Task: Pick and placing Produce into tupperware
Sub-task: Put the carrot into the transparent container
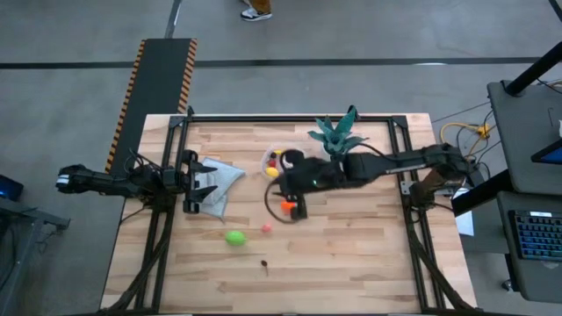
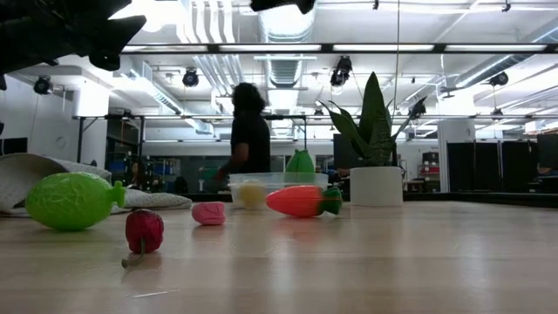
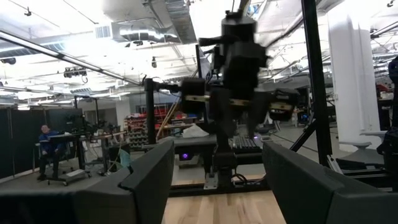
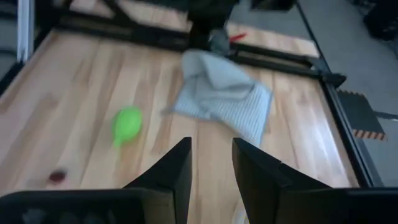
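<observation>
The tupperware (image 1: 279, 163) is a clear round bowl standing mid-table, with a yellow lemon (image 2: 251, 194) and red bits inside. An orange carrot (image 2: 301, 201) lies on the wood just in front of it. Nearer the front edge lie a green lime (image 1: 234, 237), a pink piece (image 1: 266, 228) and a dark red bit (image 1: 263, 262). My right gripper (image 4: 211, 165) hangs high over the carrot, open, with nothing between its fingers. My left gripper (image 3: 217, 186) waits open at the left edge, above a blue-grey cloth (image 1: 218, 180).
A teal spiky plant in a white pot (image 2: 377, 185) stands just right of the bowl at the far side. The cloth covers the left part of the table. Bare wood (image 1: 351, 254) lies at the front right. A person (image 2: 250, 131) walks beyond the table.
</observation>
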